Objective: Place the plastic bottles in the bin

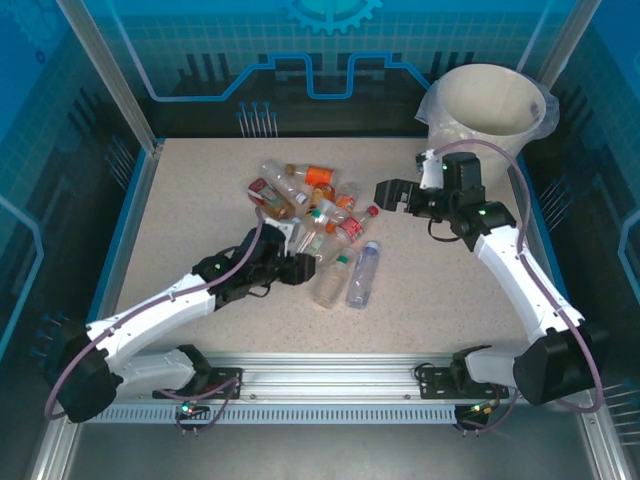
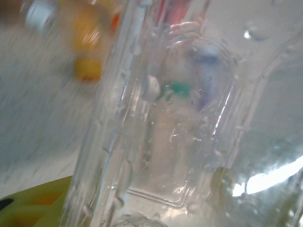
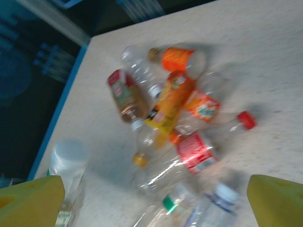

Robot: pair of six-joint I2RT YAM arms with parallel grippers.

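Observation:
Several plastic bottles (image 1: 315, 205) lie in a heap mid-table, with orange, red and yellow labels (image 3: 168, 104). A green-capped bottle (image 1: 332, 280) and a blue-labelled one (image 1: 364, 272) lie at the heap's near side. My left gripper (image 1: 293, 266) is at the heap's near-left edge. A clear bottle (image 2: 180, 123) stands between its jaws and blocks most of the left wrist view, beside one yellow finger (image 2: 33, 201). My right gripper (image 1: 390, 192) hangs open and empty to the right of the heap, fingers wide apart (image 3: 156, 201). The cream bin (image 1: 480, 125) stands at the far right corner.
Blue walls and aluminium posts close in the table (image 1: 200, 200). A metal rail (image 1: 330, 375) carrying both arm bases runs along the near edge. Bare tabletop lies to the left of the heap and between the heap and the right arm.

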